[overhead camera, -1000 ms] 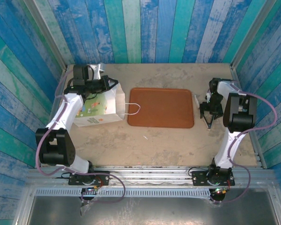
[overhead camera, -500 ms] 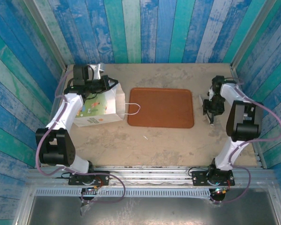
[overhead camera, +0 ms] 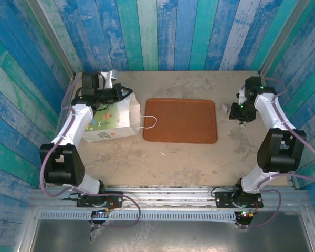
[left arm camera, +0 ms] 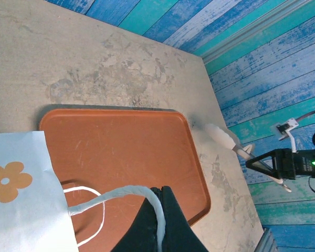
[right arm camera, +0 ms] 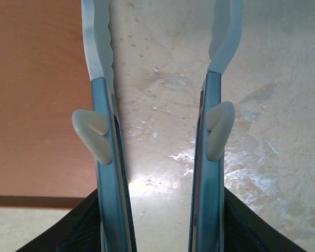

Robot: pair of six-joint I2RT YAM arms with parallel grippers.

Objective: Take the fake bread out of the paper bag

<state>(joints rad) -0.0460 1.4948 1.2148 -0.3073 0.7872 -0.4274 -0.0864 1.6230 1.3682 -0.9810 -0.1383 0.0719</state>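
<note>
Bag (overhead camera: pixel 111 119) sits on the left side of the table (overhead camera: pixel 199 157), just left of the tray (overhead camera: pixel 181 121). Its flower-print side faces up and its handle end points at the tray. Left gripper (overhead camera: pixel 119 96) is over the bag's top edge. In the left wrist view, the gripper (left arm camera: pixel 158 210) has its jaws closed on one white handle (left arm camera: pixel 128 191), which arches up from the bag (left arm camera: pixel 21 210) and runs between the black fingers. The other handle loop (overhead camera: pixel 150 122) lies loose over the tray's left edge, and the wrist view shows it (left arm camera: pixel 89 212) resting on the tray (left arm camera: pixel 121 147). The bag's inside is hidden in these views, so I can't tell what's in it. Right gripper (overhead camera: pixel 227 109) is on the far side of the tray, well apart from the bag, with its fingertips pointing at the tray's right edge. In the right wrist view, the gripper (right arm camera: pixel 160 37) has its jaws part open, with a pair of tongs held between them. One arm of the tongs is over the tray's edge (right arm camera: pixel 37 105) and the other is over the table (right arm camera: pixel 163 131). The gripper's fingertips are clear of the surface. The tray is flat and reddish-brown. Blue and teal plank walls (overhead camera: pixel 163 31) stand around the table.
</note>
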